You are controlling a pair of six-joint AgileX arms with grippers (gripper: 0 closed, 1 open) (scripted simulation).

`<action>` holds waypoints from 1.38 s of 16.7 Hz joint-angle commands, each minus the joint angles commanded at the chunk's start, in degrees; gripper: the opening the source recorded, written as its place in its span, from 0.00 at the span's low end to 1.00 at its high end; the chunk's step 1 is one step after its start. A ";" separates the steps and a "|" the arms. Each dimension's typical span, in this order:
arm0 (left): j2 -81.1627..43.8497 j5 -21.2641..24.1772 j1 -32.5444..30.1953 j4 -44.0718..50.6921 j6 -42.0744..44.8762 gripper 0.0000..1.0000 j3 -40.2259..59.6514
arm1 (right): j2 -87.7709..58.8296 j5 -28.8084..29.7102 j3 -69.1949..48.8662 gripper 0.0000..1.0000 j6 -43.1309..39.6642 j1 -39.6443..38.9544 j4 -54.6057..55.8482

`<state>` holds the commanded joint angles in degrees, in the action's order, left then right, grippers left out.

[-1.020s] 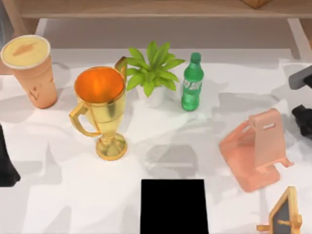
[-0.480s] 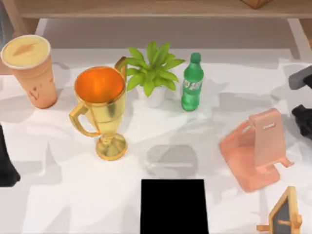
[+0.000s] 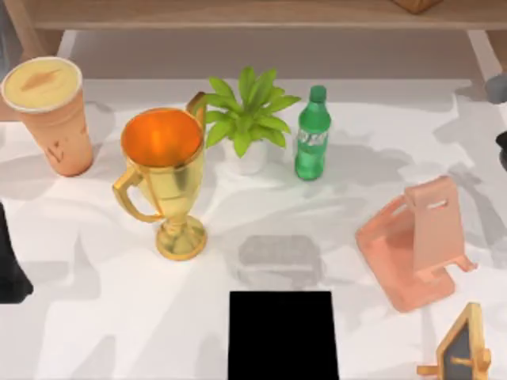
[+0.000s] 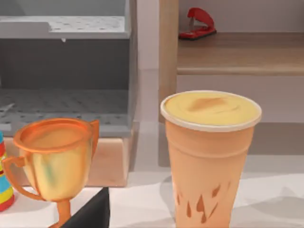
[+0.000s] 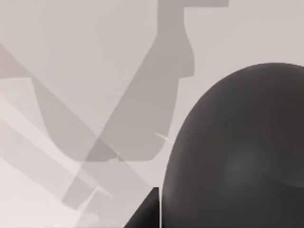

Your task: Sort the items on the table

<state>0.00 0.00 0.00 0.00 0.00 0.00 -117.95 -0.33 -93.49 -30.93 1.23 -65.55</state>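
Observation:
The orange cup (image 3: pixel 49 115) with its cream-yellow top stands upright at the table's (image 3: pixel 95 332) far left corner; the left wrist view shows the cup (image 4: pixel 209 156) from the side, some way off. My left gripper (image 3: pixel 9 273) is parked at the left edge, apart from the cup. A dark grey mouse (image 5: pixel 237 152) sits large and close in the right wrist view, above the shadowed tabletop. My right gripper (image 3: pixel 503 150) is shut on it at the far right edge.
A gold trophy (image 3: pixel 162 178), a potted plant (image 3: pixel 247 119) and a green bottle (image 3: pixel 312 134) stand across the middle. A pink phone stand (image 3: pixel 416 245) is at the right, a black rectangle (image 3: pixel 283 336) at the front, and a small wooden board (image 3: pixel 463 352) at the front right.
My right arm has drawn back to the right and towards the far side, carrying the dark mouse almost out of the top view. The left arm and the other things are unmoved.

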 joint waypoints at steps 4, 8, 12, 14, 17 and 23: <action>0.00 0.00 0.00 0.00 0.00 1.00 0.00 | 1.86 -0.01 -3.51 0.00 0.10 0.09 -4.64; 0.00 0.00 0.00 0.00 0.00 1.00 0.00 | 1.65 -0.03 -3.38 0.00 0.19 -0.03 -4.51; 0.00 0.00 0.00 0.00 0.00 1.00 0.00 | 3.30 -0.59 -4.86 0.00 -5.54 -4.06 -2.57; 0.00 0.00 0.00 0.00 0.00 1.00 0.00 | 4.71 -1.02 -5.98 0.00 -11.38 -8.04 -0.68; 0.00 0.00 0.00 0.00 0.00 1.00 0.00 | 6.83 -1.59 -7.11 0.00 -22.75 -15.51 2.62; 0.00 0.00 0.00 0.00 0.00 1.00 0.00 | 8.35 -1.75 -3.91 0.00 -50.66 -32.14 7.56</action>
<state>0.00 0.00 0.00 0.00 0.00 0.00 -109.59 -2.08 -97.40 -81.60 -30.91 -57.98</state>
